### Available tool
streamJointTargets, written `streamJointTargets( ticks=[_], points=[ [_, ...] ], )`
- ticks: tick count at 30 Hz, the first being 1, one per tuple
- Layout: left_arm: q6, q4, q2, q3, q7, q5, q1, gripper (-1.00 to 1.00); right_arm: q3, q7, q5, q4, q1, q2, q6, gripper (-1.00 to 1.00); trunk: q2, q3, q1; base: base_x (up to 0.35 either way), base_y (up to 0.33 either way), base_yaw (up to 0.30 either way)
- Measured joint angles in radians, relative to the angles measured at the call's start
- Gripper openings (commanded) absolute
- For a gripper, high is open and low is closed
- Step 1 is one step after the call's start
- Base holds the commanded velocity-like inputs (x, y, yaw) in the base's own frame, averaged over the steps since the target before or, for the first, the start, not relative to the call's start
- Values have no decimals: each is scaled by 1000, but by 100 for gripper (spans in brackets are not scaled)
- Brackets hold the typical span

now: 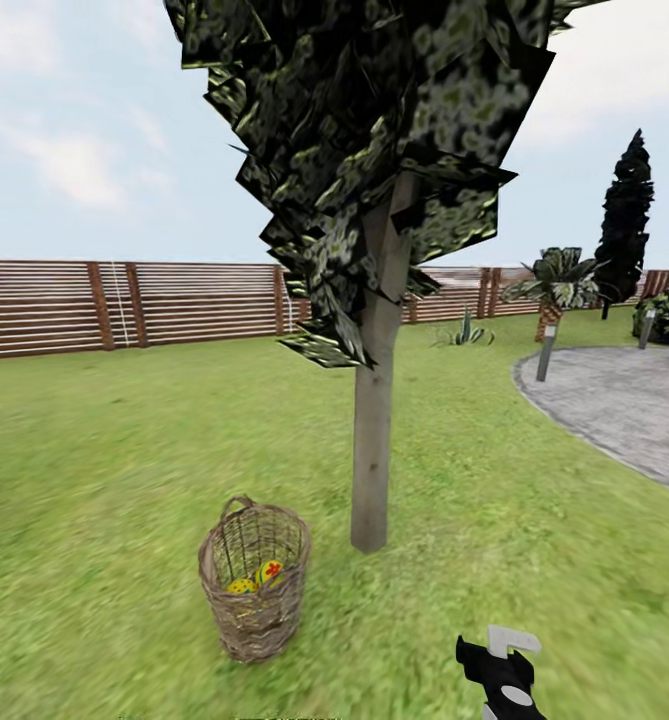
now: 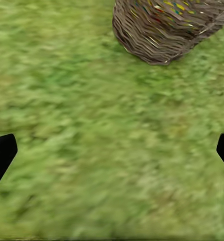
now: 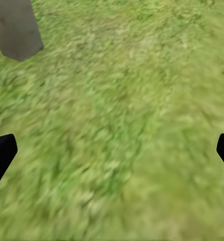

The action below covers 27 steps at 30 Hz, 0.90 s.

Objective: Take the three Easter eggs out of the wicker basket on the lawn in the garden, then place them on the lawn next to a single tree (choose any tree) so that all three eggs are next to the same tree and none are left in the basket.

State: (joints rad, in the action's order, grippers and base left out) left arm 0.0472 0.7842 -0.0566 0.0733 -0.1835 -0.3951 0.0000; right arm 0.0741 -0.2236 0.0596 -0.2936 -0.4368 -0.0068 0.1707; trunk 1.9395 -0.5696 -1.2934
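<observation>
A wooden slat fence runs across the far edge of the lawn. To the right lies a grey paved area w/ two short lamp posts at its rim, a short palm and a dark cypress beyond it, plus a small spiky plant near the fence. Nothing stands between the robot and the wicker basket.

The tree rises mid-scene, trunk bare, blocky dark-green leaf clusters above. The basket sits upright on the grass just left of the trunk base and a bit nearer (close, but not touching). Inside, at least two Easter eggs show through the open weave, yellow w/ a red mark on one; can't tell the count from here.

The head view gives the whole layout. The left wrist view shows the basket's woven lower wall close up, coloured specks of the eggs seen through the weave, grass between it and the left gripper. The right wrist view shows the trunk foot meeting the grass and bare lawn ahead of the right gripper.

Pose: the right gripper hangs low at the near right in the head view, black body w/ a pale part on top, over grass right of the trunk. Both grippers' black fingertips sit at opposite edges of their wrist views, jaws spread wide, holding nothing.
</observation>
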Motion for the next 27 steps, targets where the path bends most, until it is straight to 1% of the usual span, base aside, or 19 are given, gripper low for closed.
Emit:
streamJointTargets(
  ticks=[5, 11, 16, 27],
  points=[
    [0, 0, 0, 0, 0, -1, 0, 100, 0, 0, 0, 0, 0, 0, -1, 100, 0, -7, 0, 0, -331, 162],
    [0, 0, 0, 0, 0, -2, 0, 100, 0, 1, 0, 0, 0, -1, -1, 100, 0, -15, 0, 0, -273, 44],
    [0, 0, 0, 0, -1, -2, 0, 100, 0, 2, 1, 0, 0, -1, -1, 100, 0, -20, 0, 0, -58, 5],
    [3, 14, 0, -1, -12, 1, 0, 100, -4, 2, 0, -2, 0, -2, -12, 100, 0, -21, 0, 0, -2, 0]
  ],
)
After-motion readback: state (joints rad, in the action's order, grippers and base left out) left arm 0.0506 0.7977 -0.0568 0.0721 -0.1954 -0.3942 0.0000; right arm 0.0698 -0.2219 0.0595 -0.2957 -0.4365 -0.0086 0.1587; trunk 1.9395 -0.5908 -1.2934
